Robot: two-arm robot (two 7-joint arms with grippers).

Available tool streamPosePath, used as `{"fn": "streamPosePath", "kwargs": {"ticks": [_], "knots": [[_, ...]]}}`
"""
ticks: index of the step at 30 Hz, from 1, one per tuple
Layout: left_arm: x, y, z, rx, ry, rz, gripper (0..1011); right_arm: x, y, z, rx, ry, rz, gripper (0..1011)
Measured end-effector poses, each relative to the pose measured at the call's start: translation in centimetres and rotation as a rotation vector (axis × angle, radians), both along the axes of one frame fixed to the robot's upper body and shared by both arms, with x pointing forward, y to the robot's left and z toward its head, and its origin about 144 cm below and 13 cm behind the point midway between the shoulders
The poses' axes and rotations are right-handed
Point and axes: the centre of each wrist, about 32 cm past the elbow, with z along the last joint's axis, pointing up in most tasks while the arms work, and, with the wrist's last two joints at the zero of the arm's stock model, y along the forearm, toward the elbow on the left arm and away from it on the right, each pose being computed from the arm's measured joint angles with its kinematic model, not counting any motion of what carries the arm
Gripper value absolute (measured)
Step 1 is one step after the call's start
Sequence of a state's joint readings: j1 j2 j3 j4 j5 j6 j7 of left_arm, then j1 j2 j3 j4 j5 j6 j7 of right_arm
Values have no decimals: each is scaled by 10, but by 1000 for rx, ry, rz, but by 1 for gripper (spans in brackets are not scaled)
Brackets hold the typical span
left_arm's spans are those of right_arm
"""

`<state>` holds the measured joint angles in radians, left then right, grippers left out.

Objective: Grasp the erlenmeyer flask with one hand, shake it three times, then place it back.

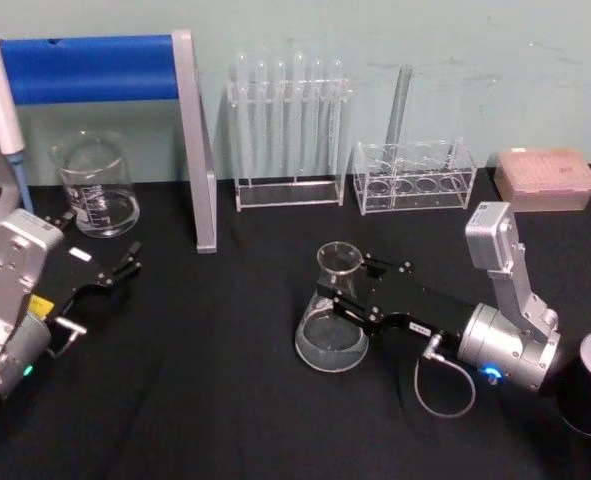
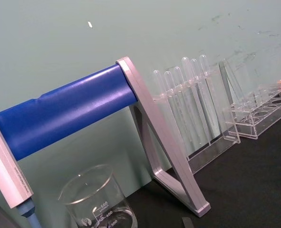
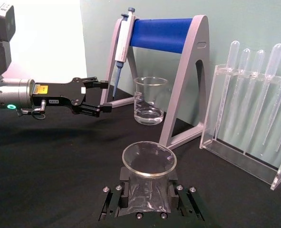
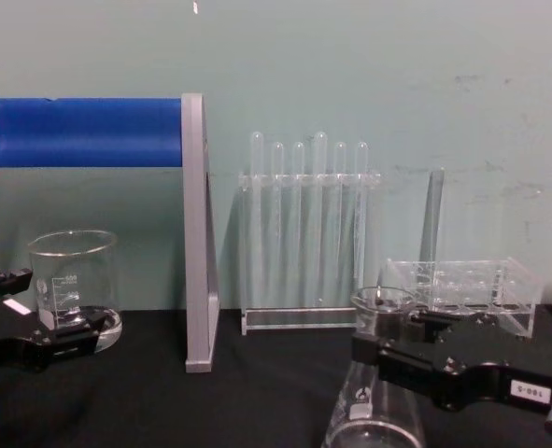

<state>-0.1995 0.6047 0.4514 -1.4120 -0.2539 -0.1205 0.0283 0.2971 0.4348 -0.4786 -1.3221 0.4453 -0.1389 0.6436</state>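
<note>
The flask [image 1: 327, 335] is seen nr the middle of the counter [image 1: 225, 400], upright w/ a slight lean. It is in front of the test-tube rack [image 1: 287, 150] and well apart from it. Its neck is flanked just below the rim by the right gripper [image 1: 343, 284], jaws opening, one each side. Whether the base is touching the counter cannot be told. The left gripper [image 1: 125, 265] is held low over the counter's left side, just in front of the beaker [image 1: 97, 185] and nr the blue-barred stand [image 1: 197, 150], jaws released.
</note>
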Motion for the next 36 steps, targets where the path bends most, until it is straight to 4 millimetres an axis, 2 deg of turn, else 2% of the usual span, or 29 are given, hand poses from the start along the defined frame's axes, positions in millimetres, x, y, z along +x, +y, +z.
{"fn": "streamPosePath", "kwargs": {"ticks": [3,9,11,21,36], "knots": [[0,0,0,0,0,0,1001,0,0,0,0,0,0,482],[0,0,0,0,0,0,1001,0,0,0,1,-2,0,657],[0,0,0,0,0,0,1001,0,0,0,1,-2,0,743],[0,0,0,0,0,0,1001,0,0,0,1,-2,0,1002],[0,0,0,0,0,0,1001,0,0,0,0,0,0,1002]]}}
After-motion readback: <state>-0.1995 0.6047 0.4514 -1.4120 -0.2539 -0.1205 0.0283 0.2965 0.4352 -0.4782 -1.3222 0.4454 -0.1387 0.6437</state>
